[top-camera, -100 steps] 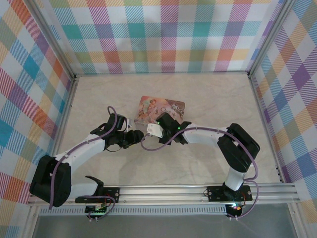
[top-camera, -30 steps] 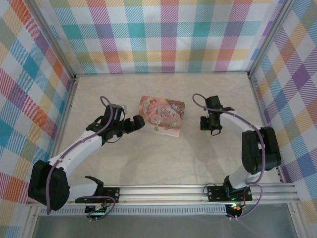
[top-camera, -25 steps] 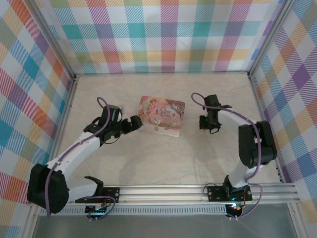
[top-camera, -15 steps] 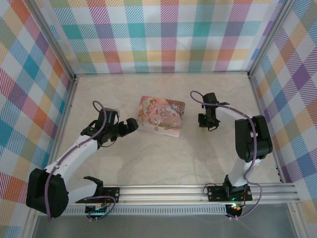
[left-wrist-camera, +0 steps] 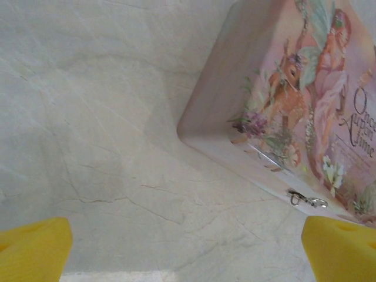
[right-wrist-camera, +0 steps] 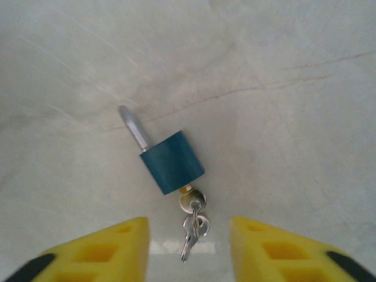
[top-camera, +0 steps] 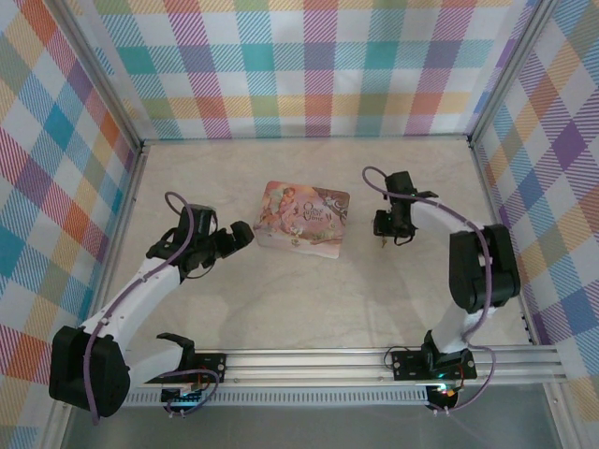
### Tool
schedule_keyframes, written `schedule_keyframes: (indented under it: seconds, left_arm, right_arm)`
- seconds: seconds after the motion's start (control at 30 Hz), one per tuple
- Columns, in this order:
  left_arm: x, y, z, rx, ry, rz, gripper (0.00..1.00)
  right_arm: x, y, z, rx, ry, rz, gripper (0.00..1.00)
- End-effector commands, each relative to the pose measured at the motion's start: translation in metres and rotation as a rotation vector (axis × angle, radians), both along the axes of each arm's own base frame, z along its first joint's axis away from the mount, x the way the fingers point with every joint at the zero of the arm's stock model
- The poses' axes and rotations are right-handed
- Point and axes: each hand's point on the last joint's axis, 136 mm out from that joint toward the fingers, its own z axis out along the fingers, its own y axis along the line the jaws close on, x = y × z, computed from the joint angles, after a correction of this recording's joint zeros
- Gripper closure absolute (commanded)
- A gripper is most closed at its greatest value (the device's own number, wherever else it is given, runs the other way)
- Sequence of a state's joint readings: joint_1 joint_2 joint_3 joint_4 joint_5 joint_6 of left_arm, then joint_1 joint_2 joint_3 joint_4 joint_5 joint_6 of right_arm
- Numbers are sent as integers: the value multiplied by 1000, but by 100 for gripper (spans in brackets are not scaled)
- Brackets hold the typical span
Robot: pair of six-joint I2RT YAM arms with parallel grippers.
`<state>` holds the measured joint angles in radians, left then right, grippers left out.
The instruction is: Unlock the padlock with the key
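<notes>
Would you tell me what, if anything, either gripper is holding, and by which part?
Nothing is held. The right gripper is open near the padlock, which has the key in it; the left gripper is open too.

The padlock (right-wrist-camera: pixel 172 162) is teal, its key (right-wrist-camera: pixel 192 201) silvery, the tin (top-camera: pixel 302 219) pink (walls (top-camera: pixel 309 65): pastel plaid).

Saw bare table (top-camera: pixel 281 290) around padlock (right-wrist-camera: pixel 171 162), wide room between it and tin (top-camera: pixel 302 218); noted tin mid-table, walls (top-camera: pixel 318 65) beyond.

A flat pink picture-printed tin (top-camera: pixel 303 218) lies on the pale marbled table (top-camera: pixel 309 299) between pastel plaid walls (top-camera: pixel 309 65), with perhaps a small metal clasp (left-wrist-camera: pixel 306 200) at the tin's edge.
</notes>
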<state>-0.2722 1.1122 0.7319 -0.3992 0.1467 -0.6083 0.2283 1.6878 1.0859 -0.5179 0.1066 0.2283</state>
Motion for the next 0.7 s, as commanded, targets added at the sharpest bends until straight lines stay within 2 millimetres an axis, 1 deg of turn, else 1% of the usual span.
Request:
schedule_keyframes:
  seconds: [0.0, 0.03, 0.13, 0.2, 0.27, 0.3, 0.37, 0.4, 0.47, 0.5, 0.53, 0.57, 0.6, 0.67]
  left_arm:
    - [5, 17, 12, 73, -23, 40, 0]
    - [8, 19, 16, 90, -30, 40, 0]
    - [18, 29, 31, 155, -61, 58, 0]
    - [27, 39, 42, 208, -85, 87, 0]
    - [37, 51, 56, 278, -120, 120, 0]
    - [42, 58, 62, 316, -141, 139, 0]
    - [52, 70, 71, 381, -191, 169, 0]
    - [56, 78, 74, 418, -217, 190, 0]
    - [63, 94, 81, 495, -284, 236, 0]
    - [64, 106, 81, 545, -311, 276, 0]
    - [68, 114, 85, 577, -354, 312, 0]
    - [69, 123, 83, 614, -368, 344, 0]
    - [70, 134, 76, 653, -371, 382, 0]
    - [71, 148, 60, 701, -356, 412, 0]
  right_arm:
    - [-1, -1, 37, 44, -106, -18, 31]
    - [-1, 0, 46, 53, -137, -15, 0]
    - [-1, 3, 72, 88, -226, -2, 0]
    - [0, 5, 90, 109, -292, 8, 0]
    - [3, 2, 111, 115, -382, 0, 0]
    - [4, -3, 121, 104, -427, -26, 0]
    - [5, -13, 133, 73, -498, -64, 0]
    - [6, -23, 139, 38, -544, -100, 0]
    - [7, -40, 148, -26, -653, -152, 0]
    - [6, -50, 150, -56, -693, -193, 0]
    - [6, -58, 151, -88, -738, -211, 0]
    - [6, -64, 151, -116, -785, -230, 0]
    - [5, -73, 149, -153, -838, -257, 0]
    - [2, -83, 141, -204, -901, -270, 0]
